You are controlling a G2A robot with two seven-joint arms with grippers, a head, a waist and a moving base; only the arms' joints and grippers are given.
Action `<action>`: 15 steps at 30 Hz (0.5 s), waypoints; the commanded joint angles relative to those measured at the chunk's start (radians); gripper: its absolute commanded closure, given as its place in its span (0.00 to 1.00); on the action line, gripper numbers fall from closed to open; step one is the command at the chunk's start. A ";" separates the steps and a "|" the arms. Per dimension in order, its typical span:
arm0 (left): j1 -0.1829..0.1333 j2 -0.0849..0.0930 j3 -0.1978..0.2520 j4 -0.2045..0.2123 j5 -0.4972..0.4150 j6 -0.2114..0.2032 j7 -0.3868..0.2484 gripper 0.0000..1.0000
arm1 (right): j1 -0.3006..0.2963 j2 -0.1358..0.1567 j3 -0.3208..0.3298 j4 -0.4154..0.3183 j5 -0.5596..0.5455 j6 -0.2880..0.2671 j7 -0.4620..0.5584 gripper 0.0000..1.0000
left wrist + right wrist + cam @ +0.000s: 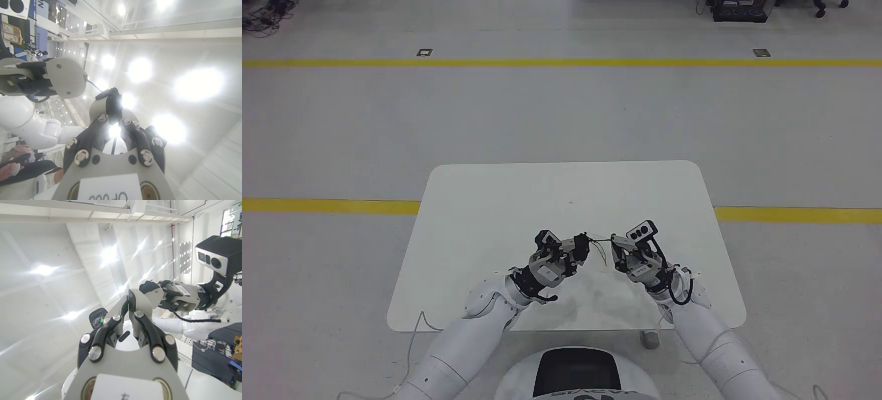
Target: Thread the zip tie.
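White table; left jaws, right jaws tight on 1 zip tie.

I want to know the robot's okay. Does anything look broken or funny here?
Nothing looks broken, spilled or crooked. The left hand and the right hand are over the white table, nearly tip to tip, with the thin zip tie running between them.

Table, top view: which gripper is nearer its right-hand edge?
Right. The right gripper hangs over the table right of its middle, closer to that edge; the left gripper is beside it, about over the middle.
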 commanded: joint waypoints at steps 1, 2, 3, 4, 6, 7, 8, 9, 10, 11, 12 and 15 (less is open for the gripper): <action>0.000 0.000 0.000 0.000 0.000 0.000 0.000 1.00 | 0.001 0.000 0.000 0.002 0.001 0.000 0.000 1.00; 0.000 0.000 0.000 0.000 0.000 0.000 0.000 1.00 | 0.001 -0.001 0.001 0.003 0.001 -0.001 0.000 1.00; 0.000 0.000 0.000 0.000 0.000 0.000 0.000 1.00 | 0.001 -0.001 0.001 0.004 0.001 0.000 0.000 1.00; 0.000 0.000 0.000 0.000 0.000 0.000 0.000 1.00 | 0.001 -0.001 0.001 0.005 0.001 -0.001 0.000 1.00; 0.000 0.000 0.000 0.000 0.000 0.000 0.000 1.00 | 0.001 -0.001 0.002 0.006 0.001 -0.001 0.000 1.00; 0.000 0.000 0.000 0.000 0.000 0.000 0.000 1.00 | 0.001 -0.001 0.002 0.007 0.002 0.000 0.000 1.00; 0.000 0.000 0.000 0.000 0.000 0.000 0.000 1.00 | 0.001 -0.001 0.003 0.007 0.002 -0.001 0.000 1.00; 0.000 0.000 0.000 0.000 0.000 0.000 0.000 1.00 | 0.001 -0.001 0.003 0.008 0.002 -0.001 0.000 1.00; 0.000 0.000 0.000 0.000 0.000 0.000 0.000 1.00 | 0.000 -0.001 0.003 0.008 0.002 0.000 0.000 1.00; 0.000 0.000 0.000 0.000 0.000 0.000 0.000 1.00 | 0.000 -0.001 0.003 0.009 0.003 0.000 0.000 1.00; 0.000 0.000 0.000 0.000 0.000 0.000 0.000 1.00 | 0.000 -0.001 0.004 0.010 0.003 0.000 0.000 1.00; 0.000 0.000 0.000 0.000 0.000 0.000 0.000 1.00 | 0.001 -0.002 0.004 0.012 0.003 0.000 0.000 1.00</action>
